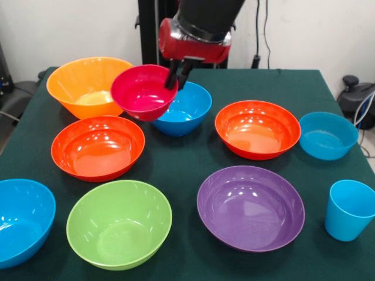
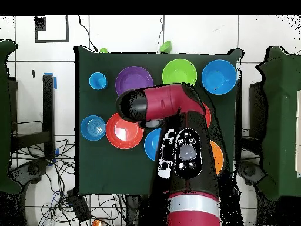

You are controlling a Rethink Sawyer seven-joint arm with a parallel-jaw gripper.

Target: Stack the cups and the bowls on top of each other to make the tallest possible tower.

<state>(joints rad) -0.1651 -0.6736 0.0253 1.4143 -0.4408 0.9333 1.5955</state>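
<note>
The gripper (image 1: 177, 75) pinches the magenta bowl (image 1: 142, 92) by its rim, lifted and tilted, seemingly clear of the table (image 1: 187, 161). This looks like the carrying step; next, move it away from the yellow-orange bowl (image 1: 88, 85) just beside the gripper.

Bowls: nine in all
Yellow-orange bowl (image 1: 88, 84): one, at 10 o'clock
Magenta bowl (image 1: 142, 92): one
Red-orange bowls: two (image 1: 98, 147) (image 1: 257, 129)
Blue bowls: two (image 1: 186, 108) (image 1: 23, 221)
Pale-blue bowl (image 1: 327, 135): one, at 3 o'clock
Lime-green bowl (image 1: 119, 223): one
Purple bowl (image 1: 250, 207): one
Light-blue tumbler (image 1: 350, 209): one, at 4 o'clock
</note>
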